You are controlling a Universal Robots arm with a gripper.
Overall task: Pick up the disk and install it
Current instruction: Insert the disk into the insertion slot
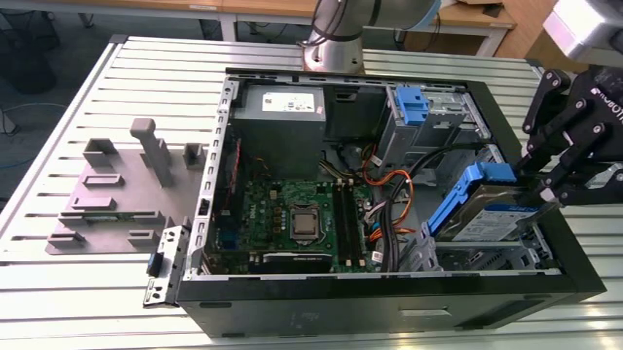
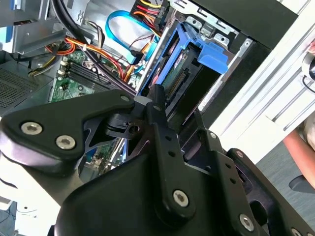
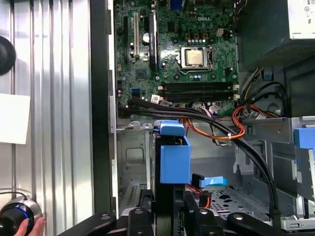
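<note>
Exterior view: jaws tight around the disk

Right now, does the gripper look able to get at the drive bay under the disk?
Probably yes. The gripper, shut on the disk, holds it tilted over the bay; the case is open on this side, and the black cables lie beside the disk.

A pale slatted metal surface carries an open black computer case, a grey fixture plate with upright blocks just beside it, and the arm's base near its far edge.
</note>
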